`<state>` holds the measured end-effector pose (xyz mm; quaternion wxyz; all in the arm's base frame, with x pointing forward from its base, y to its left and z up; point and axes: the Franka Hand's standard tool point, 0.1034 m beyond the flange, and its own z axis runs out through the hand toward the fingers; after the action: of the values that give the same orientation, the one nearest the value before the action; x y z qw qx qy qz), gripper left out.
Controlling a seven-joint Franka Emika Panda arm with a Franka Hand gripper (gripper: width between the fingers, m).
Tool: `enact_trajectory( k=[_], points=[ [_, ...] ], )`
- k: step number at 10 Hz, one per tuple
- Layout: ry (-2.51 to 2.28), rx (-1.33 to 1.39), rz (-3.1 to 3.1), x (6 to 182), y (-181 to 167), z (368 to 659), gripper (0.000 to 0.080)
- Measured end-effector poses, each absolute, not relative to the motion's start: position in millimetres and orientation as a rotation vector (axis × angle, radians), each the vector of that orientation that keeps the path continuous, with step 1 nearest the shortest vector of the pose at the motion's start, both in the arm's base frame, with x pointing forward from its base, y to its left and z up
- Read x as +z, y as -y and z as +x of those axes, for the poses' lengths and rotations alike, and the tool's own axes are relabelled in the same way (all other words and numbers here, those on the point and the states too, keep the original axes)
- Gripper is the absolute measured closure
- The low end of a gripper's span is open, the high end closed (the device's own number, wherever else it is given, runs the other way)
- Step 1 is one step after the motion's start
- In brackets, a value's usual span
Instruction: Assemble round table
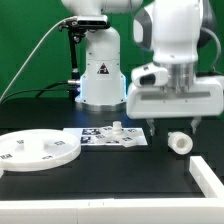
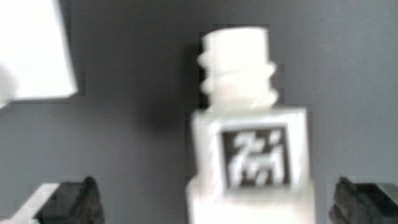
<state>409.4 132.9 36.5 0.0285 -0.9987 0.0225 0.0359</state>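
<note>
— So, how was the gripper [image 1: 171, 127] found?

— Spread wide. In the wrist view, its two dark fingertips [image 2: 71, 200] were seen far apart, with the post [image 2: 254, 140] between them and touched by neither. Nothing was pinched.

— And where was the post placed?

— It was laid on its side on the black worktop [image 1: 120, 175], toward the exterior view's right edge, just under the gripper. In the exterior view, one round end of the post [image 1: 180, 143] was turned toward the camera. In the wrist view, a black-and-white tag was shown on its upper side and a ribbed stub at one end.

— What about the other table parts?

— The big round disc [image 1: 35, 150] was laid flat near the worktop's edge at the exterior view's left, well apart from the post. The foot [image 1: 118, 129] was seen standing near the middle of the worktop, on the marker board [image 1: 85, 135]. Its short upright stub could be made out.

— Was anything else noted?

— A plain white block [image 1: 210, 178] was seen at the worktop's near corner on the exterior view's right. The arm's base [image 1: 100, 70] was fixed at the far edge, behind the marker board.
</note>
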Motion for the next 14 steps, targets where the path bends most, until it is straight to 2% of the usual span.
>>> enact_trajectory(
  k=[1,3,4,9,12,13,14],
  points=[
    [-0.048,0.108,-3.076,59.7,-118.5,417.4,0.0151],
    [0.053,0.078,-3.062,88.8,-82.6,428.0,0.0151],
    [0.084,0.057,-3.06,90.4,-73.0,431.8,0.0151],
    [0.174,0.063,-3.054,88.9,-67.9,429.2,0.0151],
    [0.354,0.089,-3.035,101.6,6.0,422.6,0.0151],
    [0.393,0.086,-3.026,98.9,30.8,421.4,0.0151],
    [0.385,0.086,-3.019,96.9,39.1,421.9,0.0151]
  ],
)
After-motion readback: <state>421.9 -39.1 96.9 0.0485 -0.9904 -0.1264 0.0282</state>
